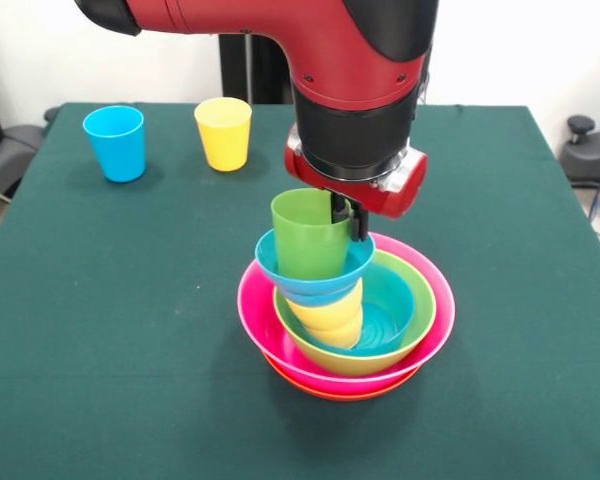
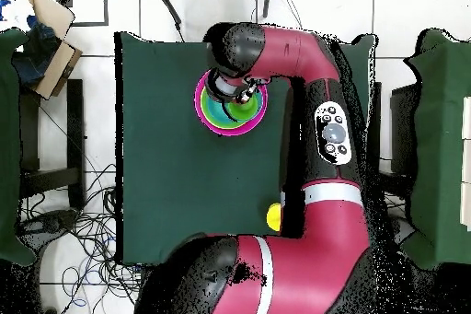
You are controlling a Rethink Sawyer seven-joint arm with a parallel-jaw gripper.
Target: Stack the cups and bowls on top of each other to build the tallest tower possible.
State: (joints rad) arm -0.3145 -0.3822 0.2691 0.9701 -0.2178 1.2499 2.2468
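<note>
One green cup (image 1: 308,237) pinched at rim by gripper (image 1: 346,217), seated in blue bowl (image 1: 315,272); advise level, centred release, straight lift.

A green cup (image 1: 308,238) stands tilted in a small blue bowl (image 1: 315,270) atop the yellow-orange cup (image 1: 330,315), nested in lime (image 1: 355,352), pink (image 1: 255,320) and, apparently, orange bowls (image 1: 325,390); light blue (image 1: 115,142) and yellow cups (image 1: 223,132) stand apart.

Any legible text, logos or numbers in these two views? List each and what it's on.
None can be read.
The cups, namely the light blue cup, yellow cup and green cup, are plain.
The bowls, such as the pink bowl and lime green bowl, bear no marking.
The control panel on the arm shows buttons, but any marks on them are too small to read.
</note>
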